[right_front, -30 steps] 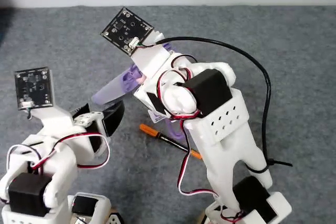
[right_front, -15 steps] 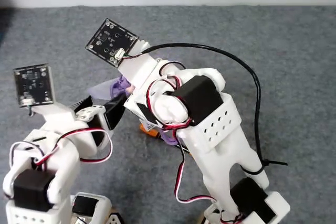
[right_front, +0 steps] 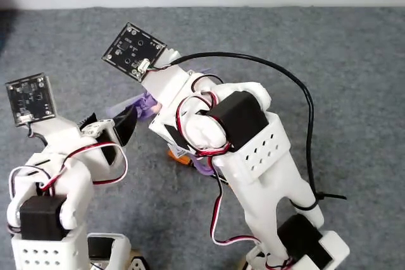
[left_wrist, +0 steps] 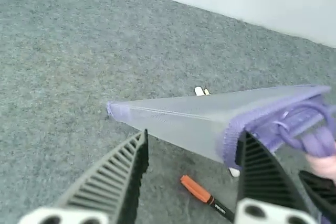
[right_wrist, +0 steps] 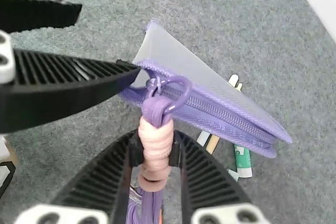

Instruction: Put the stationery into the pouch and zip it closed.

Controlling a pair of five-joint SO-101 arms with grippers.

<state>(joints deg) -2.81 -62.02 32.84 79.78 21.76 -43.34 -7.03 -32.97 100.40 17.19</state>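
- left gripper (left_wrist: 194,139): jaws spread wide, gripping nothing; one jaw tip sits right at the zipper-end corner of the pouch, the other is clear of it.
- pouch (right_wrist: 199,85): translucent purple, hanging above the grey carpeted table (right_front: 354,93) between the two arms. It dangles from its zipper pull. Looks thin, light and floppy, so I'd expect it to swing and fold if pushed. The film side is probably slick. The stitched zipper edge looks like the firmest place for the left jaws to pinch.
- right gripper (right_wrist: 156,140): clenched on the pink bead (right_wrist: 155,129) of the pull cord, so it carries the pouch's weight. That's a small round hold and may twist or slip.
- orange marker (left_wrist: 202,195): lying on the table under the pouch, not yet inside. Slim and rigid, likely to roll; best grasped mid-barrel.
- other stationery (right_wrist: 239,158): a few pens lying on the table below the pouch's far end.
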